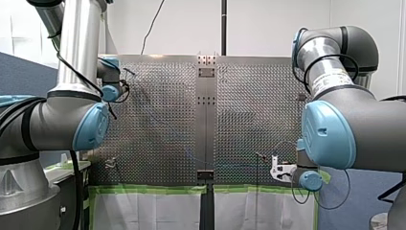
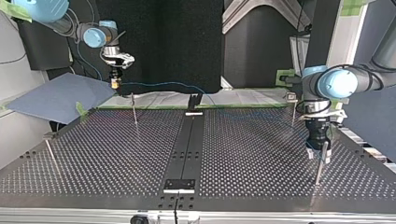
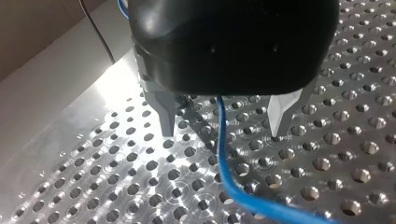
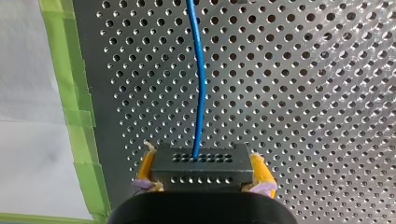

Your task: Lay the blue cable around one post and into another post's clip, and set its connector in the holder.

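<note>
**Connector clamped; cable loose between spread fingers**

Yellow pads of right gripper [image 4: 203, 164] closed tight on black connector [image 4: 201, 175], held raised over the table's green tape [image 4: 70, 93] edge. Blue cable [image 4: 201, 84] leaves the connector's face and runs out over the perforated table [image 4: 303, 93].

Top view: cable strung along that taped edge, past black upright fixture [image 2: 194, 101] on the centre strip. Beyond that, too faint to trace.

Metal fingers of left gripper [image 3: 223, 131] spread wide, tips just above the table. Cable passes between them, touching neither. Sits near the side edge at top view's right, thin post [image 2: 318, 173] close by.

Elsewhere: second post [image 2: 134, 111] near the taped edge, third post [image 2: 50, 154] by the opposite side edge, clip-topped post [image 2: 292, 105] near the taped edge. Blue-grey board [image 2: 56, 95] off the corner at top view's left.
</note>
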Tool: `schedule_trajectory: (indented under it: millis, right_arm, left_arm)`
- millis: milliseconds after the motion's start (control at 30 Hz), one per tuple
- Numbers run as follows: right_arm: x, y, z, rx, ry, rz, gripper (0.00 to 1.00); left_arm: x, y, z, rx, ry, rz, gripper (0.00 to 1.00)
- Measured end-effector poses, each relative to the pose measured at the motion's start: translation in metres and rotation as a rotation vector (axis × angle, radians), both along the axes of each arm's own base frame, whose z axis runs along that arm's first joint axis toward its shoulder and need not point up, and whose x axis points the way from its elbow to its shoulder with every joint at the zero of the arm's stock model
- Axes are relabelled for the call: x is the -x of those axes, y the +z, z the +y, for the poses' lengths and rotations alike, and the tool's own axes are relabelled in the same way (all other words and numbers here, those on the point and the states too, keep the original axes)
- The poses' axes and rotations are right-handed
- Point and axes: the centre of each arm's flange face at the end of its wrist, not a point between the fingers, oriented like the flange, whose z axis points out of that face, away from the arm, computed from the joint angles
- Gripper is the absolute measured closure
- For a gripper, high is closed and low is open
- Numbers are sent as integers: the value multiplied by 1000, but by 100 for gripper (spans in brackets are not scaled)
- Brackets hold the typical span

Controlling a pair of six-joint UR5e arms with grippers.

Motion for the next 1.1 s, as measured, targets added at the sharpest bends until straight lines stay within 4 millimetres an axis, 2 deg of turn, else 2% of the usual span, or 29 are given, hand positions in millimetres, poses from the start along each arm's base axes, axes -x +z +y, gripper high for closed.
schedule_trajectory:
  millis: [1100]
  right_arm:
    - [-3,-1,1,1,9,-3,100]
  left_arm:
    - [-3,5,3,90,-15,-31,0]
